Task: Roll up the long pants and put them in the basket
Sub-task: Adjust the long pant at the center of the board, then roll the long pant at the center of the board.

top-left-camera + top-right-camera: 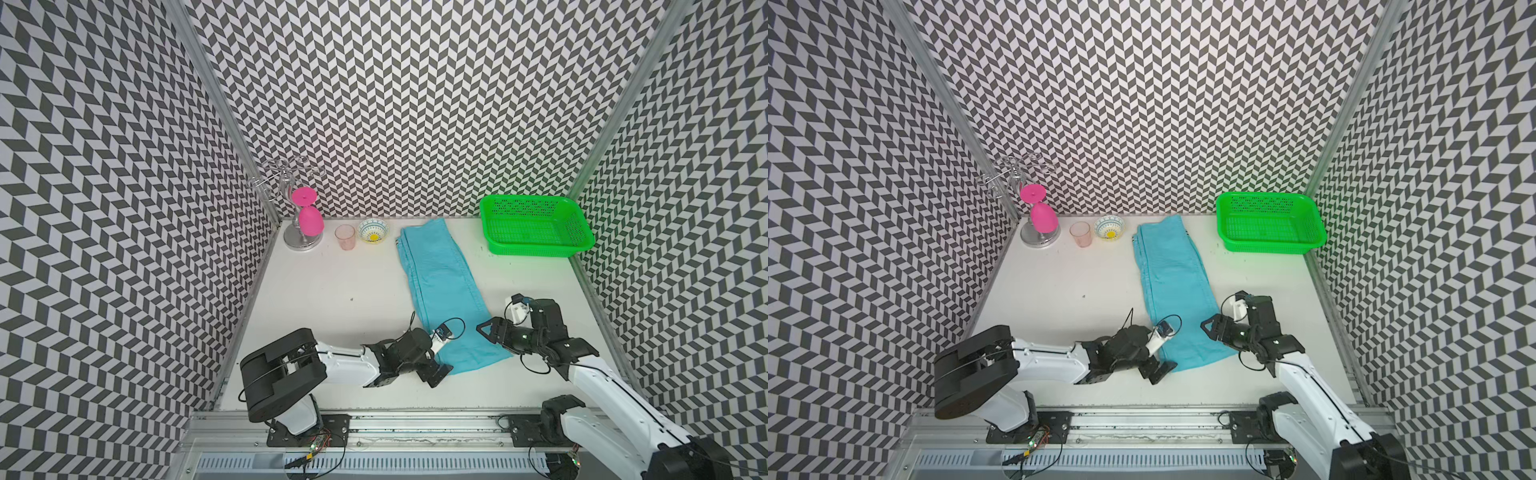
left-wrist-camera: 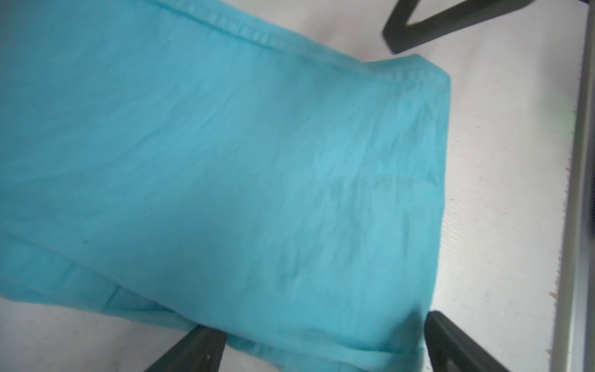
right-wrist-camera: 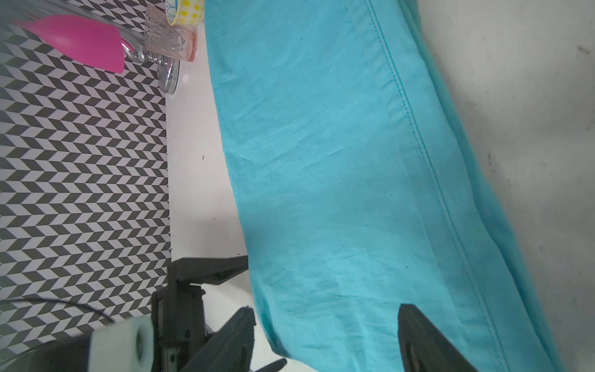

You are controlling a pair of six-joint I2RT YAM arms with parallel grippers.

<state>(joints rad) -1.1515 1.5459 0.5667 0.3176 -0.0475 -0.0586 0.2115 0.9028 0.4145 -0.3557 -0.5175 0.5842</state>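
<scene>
The long pants [image 1: 440,286], turquoise-blue soft cloth trousers, are laid flat as a folded strip on the white table [image 1: 332,299]. They run from the back wall, near the green perforated plastic basket [image 1: 536,248], towards the near edge. The left gripper [image 1: 438,372] is set at the near hem's corner, its black fingers [image 2: 193,348] spread wide with cloth between them. The right gripper [image 3: 325,322] is held at the opposite side edge, its fingers likewise parted and not closed on the cloth.
</scene>
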